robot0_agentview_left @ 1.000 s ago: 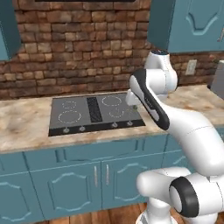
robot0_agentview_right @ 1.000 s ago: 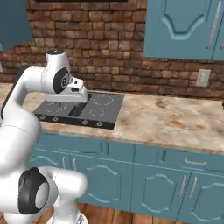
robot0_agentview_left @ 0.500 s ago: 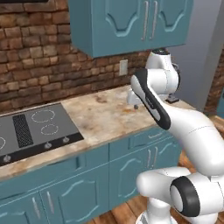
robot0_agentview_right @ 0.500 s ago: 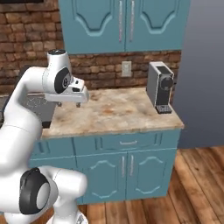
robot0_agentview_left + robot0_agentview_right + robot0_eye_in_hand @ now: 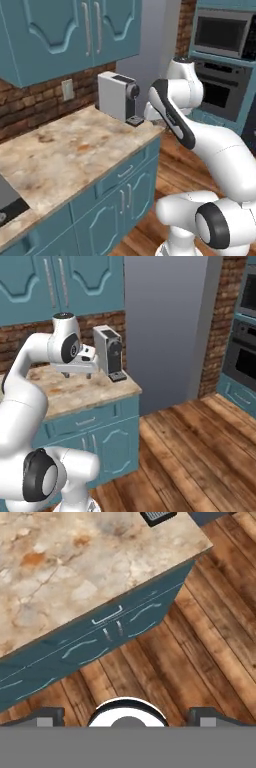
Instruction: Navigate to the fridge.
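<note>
Fridge not found yet — base is by the counter (image 5: 75,393) end. Pincer (image 5: 125,716) spread, empty. Risk: arm clips the coffee machine (image 5: 118,96) while turning.

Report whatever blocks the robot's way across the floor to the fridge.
Nothing visible blocks it: the wooden floor lies bare up to the grey wall and the wall oven. The counter with the coffee machine stands off to the side, in front of the open pincer. The last stretch to the fridge cannot be judged.
</note>
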